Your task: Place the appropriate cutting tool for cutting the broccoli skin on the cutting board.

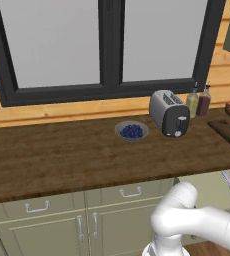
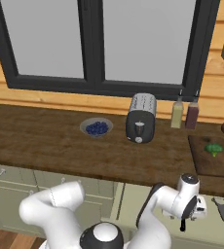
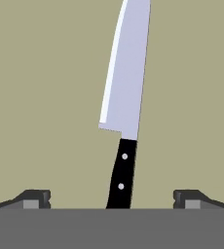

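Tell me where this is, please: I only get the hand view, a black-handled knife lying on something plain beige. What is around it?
Observer: That beige surface sits just below the front edge of a wooden counter. It looks like a pulled-out drawer.
Visitor: Is the knife alone in there?
Observer: No. In the right base view a small dark tool, perhaps a peeler, lies on the same surface.
Visitor: And what is meant to be cut?
Observer: A broccoli lies on a dark cutting board at the counter's right end.
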Tool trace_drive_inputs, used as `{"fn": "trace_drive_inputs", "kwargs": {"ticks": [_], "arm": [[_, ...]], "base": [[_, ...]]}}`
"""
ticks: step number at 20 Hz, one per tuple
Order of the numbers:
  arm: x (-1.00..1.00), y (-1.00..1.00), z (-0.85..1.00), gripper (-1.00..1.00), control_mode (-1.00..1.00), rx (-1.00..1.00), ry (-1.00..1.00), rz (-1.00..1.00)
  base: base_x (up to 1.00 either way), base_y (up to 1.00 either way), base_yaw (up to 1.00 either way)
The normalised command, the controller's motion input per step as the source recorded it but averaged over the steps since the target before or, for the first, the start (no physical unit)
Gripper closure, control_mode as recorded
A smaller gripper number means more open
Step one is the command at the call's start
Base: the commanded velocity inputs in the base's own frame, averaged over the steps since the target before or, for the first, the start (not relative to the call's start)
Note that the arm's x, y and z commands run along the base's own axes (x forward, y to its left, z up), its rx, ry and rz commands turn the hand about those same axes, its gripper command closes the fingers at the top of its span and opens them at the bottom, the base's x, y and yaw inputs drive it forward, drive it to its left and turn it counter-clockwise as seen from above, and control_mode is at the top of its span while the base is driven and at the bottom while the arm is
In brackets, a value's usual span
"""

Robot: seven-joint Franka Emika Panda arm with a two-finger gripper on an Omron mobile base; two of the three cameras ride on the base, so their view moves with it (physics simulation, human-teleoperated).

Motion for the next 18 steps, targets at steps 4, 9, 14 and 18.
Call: {"fn": "trace_drive_inputs", "kwargs": {"ticks": [4,9,14,18], "arm": [[0.0,-0.03,-0.13,-1.0,-1.0,0.0,0.0,0.03],[0.11,-0.06,-0.07,-1.0,-1.0,0.0,0.0,0.03],[0.09,-0.09,-0.18,-1.0,-1.0,0.0,0.0,0.07],[0.0,-0.01,-0.03,-1.0,-1.0,0.0,0.01,0.0]], "base": [[0.0,0.0,0.0],[0.0,0.0,0.0],[0.0,0.0,0.0],[0.0,0.0,0.0]]}}
